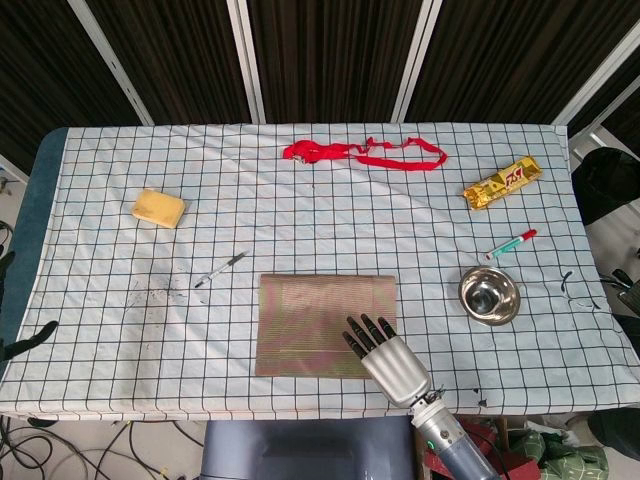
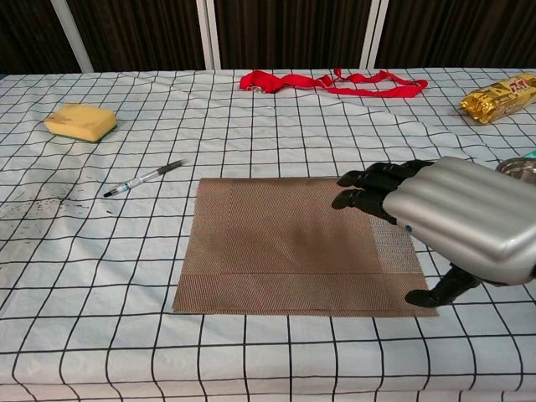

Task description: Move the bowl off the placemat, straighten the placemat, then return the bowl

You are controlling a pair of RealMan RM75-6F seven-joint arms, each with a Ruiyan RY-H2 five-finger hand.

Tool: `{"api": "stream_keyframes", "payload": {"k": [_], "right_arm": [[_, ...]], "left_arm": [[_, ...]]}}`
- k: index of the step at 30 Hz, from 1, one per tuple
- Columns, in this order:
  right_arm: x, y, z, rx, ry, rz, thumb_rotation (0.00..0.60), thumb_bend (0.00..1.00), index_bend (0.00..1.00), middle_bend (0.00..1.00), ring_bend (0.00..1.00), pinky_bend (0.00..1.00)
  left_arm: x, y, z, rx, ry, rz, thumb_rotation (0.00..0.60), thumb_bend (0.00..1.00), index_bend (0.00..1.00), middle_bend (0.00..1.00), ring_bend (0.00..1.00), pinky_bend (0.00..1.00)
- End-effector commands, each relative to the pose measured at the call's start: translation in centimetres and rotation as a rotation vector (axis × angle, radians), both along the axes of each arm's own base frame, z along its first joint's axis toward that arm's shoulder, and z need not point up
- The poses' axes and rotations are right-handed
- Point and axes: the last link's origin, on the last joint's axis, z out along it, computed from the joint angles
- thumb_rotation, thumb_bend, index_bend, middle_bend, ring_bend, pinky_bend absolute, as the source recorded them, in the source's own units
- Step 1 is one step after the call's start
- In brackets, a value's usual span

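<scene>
Hovering over the placemat's (image 1: 326,325) right part, your right hand (image 1: 392,364) had its fingers (image 2: 368,189) spread and extended, holding nothing. Farther right, the bowl (image 1: 489,295) sat on the surface (image 1: 90,260), off the placemat.

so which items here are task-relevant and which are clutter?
Task-relevant: bowl, off the mat; placemat; right robot hand over the mat's right side.

Clutter: sponge, pen, red ribbon, gold snack packet, marker.
</scene>
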Motion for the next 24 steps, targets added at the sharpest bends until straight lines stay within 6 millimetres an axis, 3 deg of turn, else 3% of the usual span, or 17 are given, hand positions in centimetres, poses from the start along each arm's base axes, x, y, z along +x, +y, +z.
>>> {"api": "stream_keyframes", "payload": {"k": [1, 24], "right_arm": [[-0.2, -0.3, -0.7, 0.002, 0.019, -0.011, 0.6, 0.02, 0.15, 0.06, 0.08, 0.19], [-1.7, -1.4, -1.6, 0.012, 0.103, -0.148, 0.6, 0.01, 0.13, 0.05, 0.08, 0.19]], "left_arm": [[0.0, 0.0, 0.0, 0.001, -0.001, 0.001, 0.6, 0.02, 0.0, 0.0, 0.0, 0.0], [0.0, 0.0, -0.1, -0.001, 0.002, 0.001, 0.6, 0.02, 0.0, 0.0, 0.0, 0.0]]}}
